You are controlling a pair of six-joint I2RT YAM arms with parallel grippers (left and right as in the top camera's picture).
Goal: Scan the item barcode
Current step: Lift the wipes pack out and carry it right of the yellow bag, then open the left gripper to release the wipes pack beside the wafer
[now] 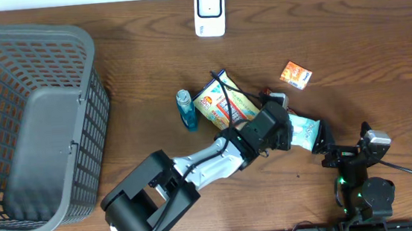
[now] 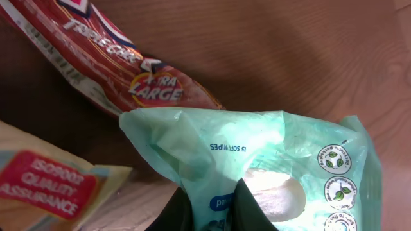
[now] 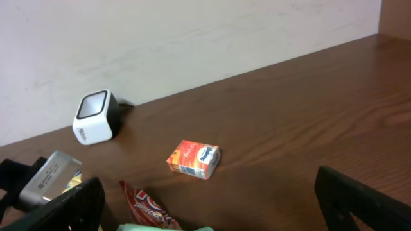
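The item is a pale green pack of soft wipes (image 1: pixel 306 131) with a white flap, held just above the wooden table right of centre. My left gripper (image 1: pixel 290 132) is shut on its near edge; in the left wrist view the black fingers (image 2: pixel 247 206) pinch the green film (image 2: pixel 270 147). No barcode shows on it. The white scanner (image 1: pixel 210 12) stands at the table's far edge, also visible as a white scanner (image 3: pixel 95 117) in the right wrist view. My right gripper (image 1: pixel 325 146) sits just right of the pack, open and holding nothing (image 3: pixel 209 186).
A yellow snack bag (image 1: pixel 223 103) and a small blue bottle (image 1: pixel 185 110) lie left of the pack, a red packet (image 2: pixel 122 64) close behind it. A small orange box (image 1: pixel 296 74) lies further right. A large grey basket (image 1: pixel 35 123) fills the left side.
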